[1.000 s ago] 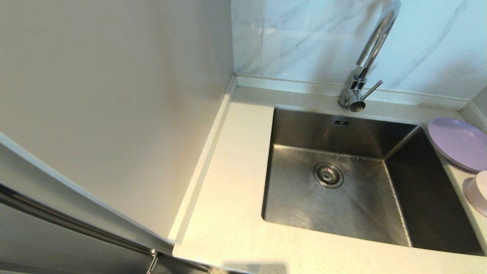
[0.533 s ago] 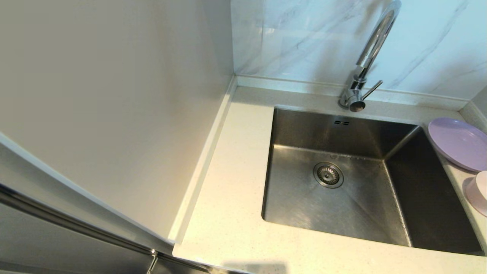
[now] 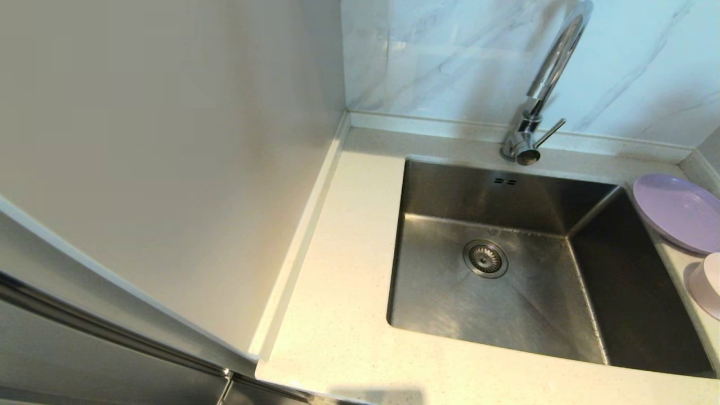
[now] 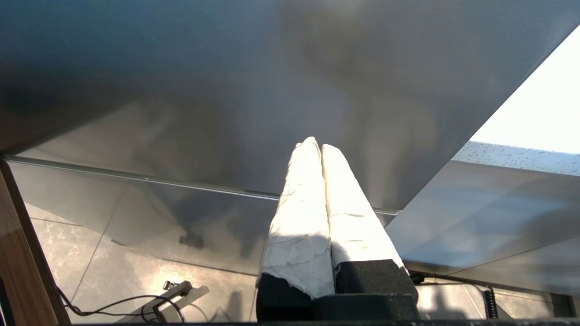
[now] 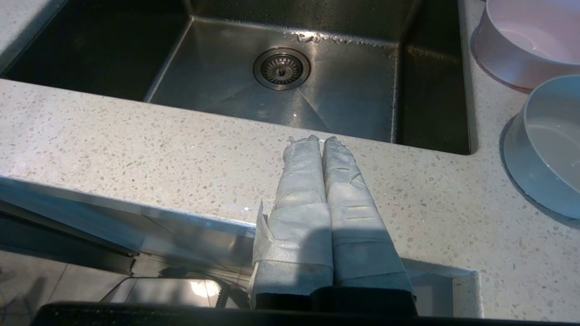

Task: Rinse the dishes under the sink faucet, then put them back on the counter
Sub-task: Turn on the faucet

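Plate [image 3: 678, 211], bowl [image 3: 707, 284] seated on surface [image 3: 337, 315] at right edge; sink [image 3: 450, 304] seen mid-frame. Left tool [image 4: 316, 146], right tool [image 5: 316, 140] both pressed together, nothing gripped.

Bright, even light; glare on sink [image 3: 495, 304] floor

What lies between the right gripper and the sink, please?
In the right wrist view, only a bare strip of speckled counter separates the shut right gripper from the sink.
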